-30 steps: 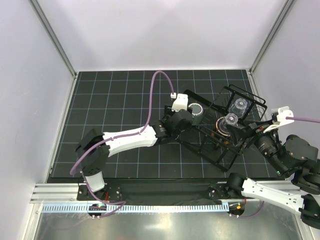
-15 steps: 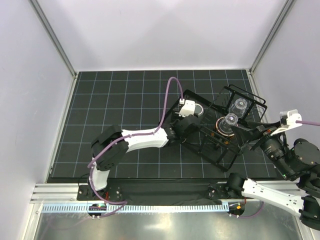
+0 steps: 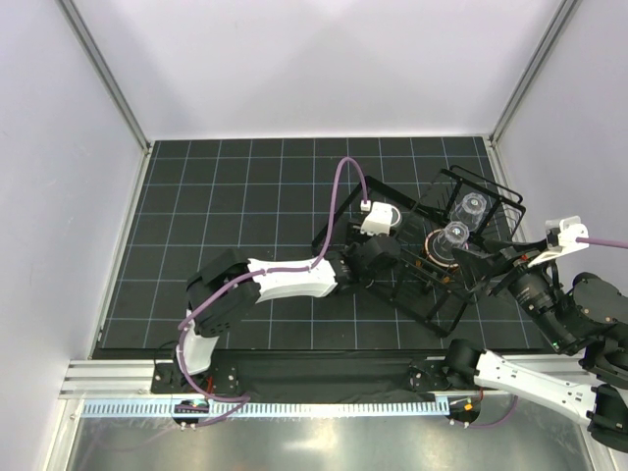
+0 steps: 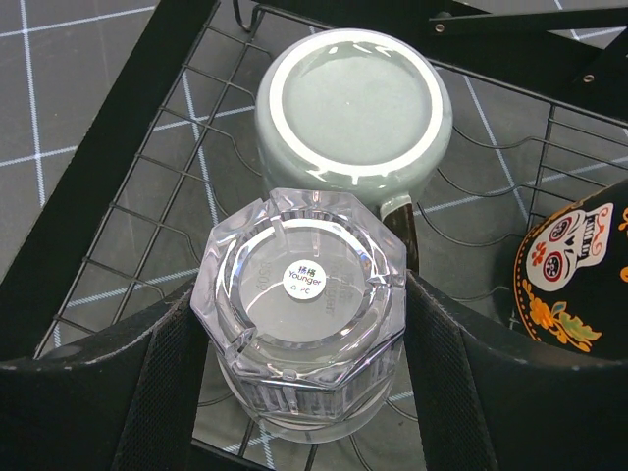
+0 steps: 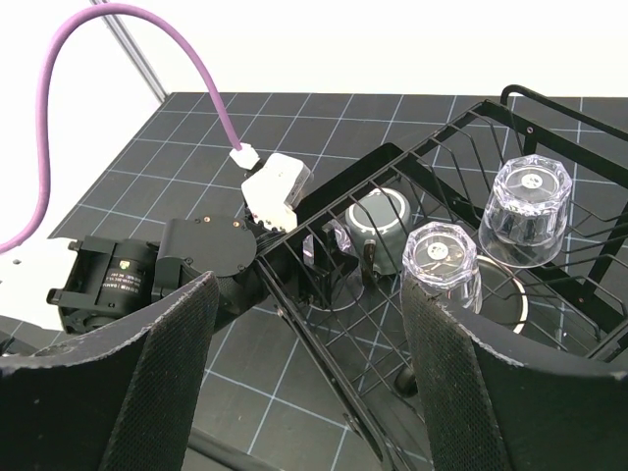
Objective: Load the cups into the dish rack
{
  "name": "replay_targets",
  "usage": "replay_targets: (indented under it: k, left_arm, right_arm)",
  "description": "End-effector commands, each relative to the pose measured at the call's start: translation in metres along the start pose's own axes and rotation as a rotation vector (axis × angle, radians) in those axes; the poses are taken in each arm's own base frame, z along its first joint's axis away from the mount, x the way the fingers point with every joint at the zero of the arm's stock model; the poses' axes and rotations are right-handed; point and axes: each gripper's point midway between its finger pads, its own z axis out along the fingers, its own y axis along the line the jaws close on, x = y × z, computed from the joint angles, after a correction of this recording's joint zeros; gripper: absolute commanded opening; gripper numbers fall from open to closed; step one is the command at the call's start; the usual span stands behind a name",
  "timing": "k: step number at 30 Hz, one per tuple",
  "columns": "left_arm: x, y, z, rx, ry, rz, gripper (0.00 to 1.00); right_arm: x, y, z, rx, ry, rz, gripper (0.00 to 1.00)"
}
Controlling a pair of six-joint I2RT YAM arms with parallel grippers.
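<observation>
**A:** What does the overhead camera give you?

**B:** My left gripper (image 3: 391, 263) is reaching inside the dish rack (image 3: 432, 319). My right gripper (image 3: 488, 257) hangs at the rack's other side. Just past my right fingertips stands the nearer tumbler (image 3: 453, 235), and the farther tumbler (image 3: 472, 208) is beyond it. Both are base up in the rack.

**A:** And your left wrist camera?

**B:** My left gripper is clamped on the held tumbler (image 4: 299, 294), with one of my fingers (image 4: 118, 383) pressed against each side of it. It is upside down over the rack's wires, with a round sticker on its base. I can't tell whether its rim rests on them. Right ahead of my fingertips, close against the tumbler, sits a grey-green mug (image 4: 353, 108), also bottom up. Off to the right of my right finger is the black skull-print mug (image 4: 574, 275).

**A:** And the right wrist?

**B:** My right gripper stands wide apart with nothing between its fingers. Straight ahead of it I see my left gripper holding its tumbler in the rack beside the grey-green mug. The nearer tumbler is ahead and to the right, and the farther one is further right and beyond. A purple cable (image 5: 59, 118) loops up ahead on the left
</observation>
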Motion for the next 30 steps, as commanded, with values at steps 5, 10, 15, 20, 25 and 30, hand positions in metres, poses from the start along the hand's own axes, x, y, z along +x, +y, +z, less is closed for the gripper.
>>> replay_targets:
  k: [5, 10, 15, 20, 25, 30]
  left_arm:
    - [0.011, 0.009, 0.003, -0.081, -0.022, -0.005, 0.05]
    - [0.016, 0.016, 0.002, -0.097, -0.009, 0.006, 0.1]
    - [0.011, 0.03, -0.003, -0.138, -0.027, -0.017, 0.0]
    - [0.016, 0.043, -0.005, -0.125, -0.03, -0.011, 0.0]
    - [0.014, 0.035, -0.002, -0.065, -0.037, -0.015, 0.0]
    - [0.017, 0.031, 0.001, -0.059, -0.027, -0.012, 0.0]
  right_arm:
    - [-0.008, 0.004, 0.0, -0.016, -0.031, 0.036, 0.76]
    - [-0.011, 0.007, 0.0, -0.027, -0.033, 0.043, 0.76]
    - [-0.012, 0.008, 0.001, -0.027, -0.035, 0.045, 0.76]
    - [-0.013, 0.009, 0.001, -0.03, -0.033, 0.047, 0.76]
    - [-0.012, 0.01, 0.003, -0.031, -0.033, 0.048, 0.76]
    - [-0.011, 0.011, 0.004, -0.031, -0.028, 0.045, 0.76]
